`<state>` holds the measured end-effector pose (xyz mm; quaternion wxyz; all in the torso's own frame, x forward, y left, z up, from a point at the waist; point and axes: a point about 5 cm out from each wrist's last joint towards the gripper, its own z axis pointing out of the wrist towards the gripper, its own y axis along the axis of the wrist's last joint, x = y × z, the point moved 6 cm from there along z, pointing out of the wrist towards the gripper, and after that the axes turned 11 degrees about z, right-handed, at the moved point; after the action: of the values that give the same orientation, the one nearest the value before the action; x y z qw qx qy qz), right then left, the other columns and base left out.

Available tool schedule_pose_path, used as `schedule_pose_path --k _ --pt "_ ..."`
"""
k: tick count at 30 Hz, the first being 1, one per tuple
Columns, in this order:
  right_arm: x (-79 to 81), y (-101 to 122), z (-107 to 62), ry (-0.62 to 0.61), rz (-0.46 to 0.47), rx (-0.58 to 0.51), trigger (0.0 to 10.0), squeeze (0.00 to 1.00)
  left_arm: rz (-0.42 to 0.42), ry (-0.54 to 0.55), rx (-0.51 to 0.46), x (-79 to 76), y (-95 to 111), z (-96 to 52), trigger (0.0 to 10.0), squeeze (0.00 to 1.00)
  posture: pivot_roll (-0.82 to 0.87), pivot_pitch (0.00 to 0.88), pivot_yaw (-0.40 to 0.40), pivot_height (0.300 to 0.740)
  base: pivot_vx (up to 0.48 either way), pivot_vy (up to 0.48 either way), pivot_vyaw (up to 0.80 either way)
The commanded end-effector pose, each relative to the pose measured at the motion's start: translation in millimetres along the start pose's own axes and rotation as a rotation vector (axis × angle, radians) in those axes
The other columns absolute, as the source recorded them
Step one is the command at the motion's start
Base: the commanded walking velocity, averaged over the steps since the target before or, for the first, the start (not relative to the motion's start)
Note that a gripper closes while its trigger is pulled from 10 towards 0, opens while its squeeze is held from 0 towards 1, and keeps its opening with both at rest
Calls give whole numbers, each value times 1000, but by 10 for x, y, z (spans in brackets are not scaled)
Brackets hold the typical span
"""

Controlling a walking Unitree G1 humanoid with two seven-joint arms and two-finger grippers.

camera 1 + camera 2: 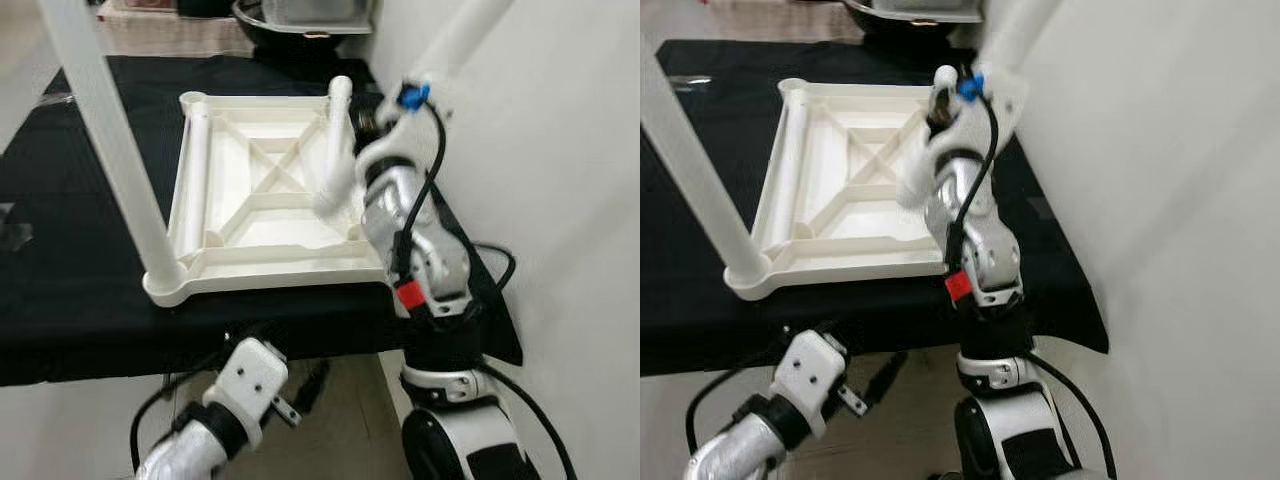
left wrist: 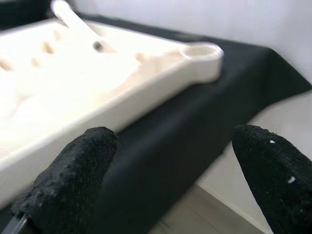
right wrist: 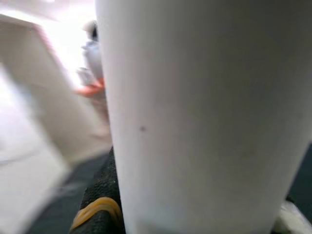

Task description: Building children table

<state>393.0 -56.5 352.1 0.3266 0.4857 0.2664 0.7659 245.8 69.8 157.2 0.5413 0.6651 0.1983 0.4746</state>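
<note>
Left eye view: an upside-down white plastic table top [image 1: 262,190] lies on a black cloth [image 1: 70,250] that covers a low surface, its ribbed underside facing up. One white table leg [image 1: 110,140] stands seated in the near left corner socket and rises out of the top of the picture. A second white leg [image 1: 336,150] leans over the right side of the table top, just beside the raised right arm [image 1: 415,230]; another lies flat along the left inner edge [image 1: 196,170]. The left arm [image 1: 240,385] hangs low, below the cloth's front edge. A white wall [image 1: 560,150] is on the right.

Right eye view: the right arm [image 1: 975,230] reaches up beside the table top's right edge, with a white tube [image 1: 1015,35] rising from its wrist end.

Left wrist view: the left gripper [image 2: 170,170] has its two black fingers [image 2: 73,175] wide apart with nothing between them, pointing at the table top's rim and an unfilled corner socket [image 2: 202,51].

Right wrist view: a thick white leg tube [image 3: 204,112] sits right against the camera, with a black finger [image 3: 102,195] touching its side; the right gripper seems clamped on it.
</note>
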Motion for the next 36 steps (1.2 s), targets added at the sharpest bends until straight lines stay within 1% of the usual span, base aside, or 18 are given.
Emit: schedule_pose_path --k 1,3,7,8,10,12,14,17,19,20,21,22,23,24,26,29,31,36 --pt "-75 -12 -22 9 10 24 10000 0 -32 -4 34 -4 -87 13 10000 1000 114 76 -106 740 0 0 0" --pt "-229 -126 -114 10 -28 81 10000 0 73 33 56 163 -128 131 10000 1000 107 75 -98 740 0 0 0" --pt "-373 -222 -195 -7 -54 127 10000 0 163 77 81 323 -153 235 10000 1000 110 78 -94 740 0 0 0" --pt "-462 -272 -237 -30 -58 148 10000 0 229 103 85 427 -147 314 10000 0 107 79 -92 740 0 0 0" --pt "-611 -370 -318 -74 -57 189 10000 0 291 149 91 602 -129 459 10000 0 101 78 -90 740 0 0 0" --pt "-644 -399 -341 -87 -42 202 10000 0 293 165 91 653 -120 498 10000 0 101 78 -90 740 0 0 0" --pt "-624 -440 -383 -77 -20 222 10000 0 287 148 76 650 -104 632 10000 0 97 83 -90 740 0 0 0" --pt "-609 -457 -396 -74 -11 230 10000 0 287 137 71 634 -98 682 10000 0 96 83 -89 740 0 0 0" --pt "-570 -485 -423 -65 13 241 10000 0 249 8 64 386 -107 816 10000 0 92 83 -87 740 0 0 0" --pt "-570 -485 -423 -65 13 241 10000 0 249 8 64 386 -107 816 10000 0 92 83 -87 740 0 0 0" --pt "-542 -486 -423 -58 17 242 10000 0 240 -65 55 242 -98 845 10000 0 91 80 -86 740 0 0 0" --pt "-542 -486 -423 -58 17 242 10000 0 240 -65 55 242 -98 845 10000 0 91 80 -86 740 0 0 0" --pt "-513 -482 -414 -53 30 241 10000 0 216 -125 38 112 -62 861 10000 0 90 83 -83 740 0 0 0" --pt "-513 -482 -414 -53 30 241 10000 0 216 -125 38 112 -62 861 10000 0 90 83 -83 740 0 0 0" --pt "-446 -459 -365 -38 46 235 10000 0 201 -184 8 -37 19 872 10000 0 95 90 -86 740 0 0 0" --pt "-404 -464 -345 -27 59 242 10000 0 233 -119 11 29 24 920 10000 0 97 84 -92 740 0 0 0" --pt "-376 -472 -352 -17 59 249 10000 0 273 -1 2 210 49 981 10000 0 91 83 -94 740 0 0 0" --pt "-392 -501 -366 -49 91 258 10000 0 282 81 -28 371 122 1053 10000 0 76 82 -89 740 0 0 0"
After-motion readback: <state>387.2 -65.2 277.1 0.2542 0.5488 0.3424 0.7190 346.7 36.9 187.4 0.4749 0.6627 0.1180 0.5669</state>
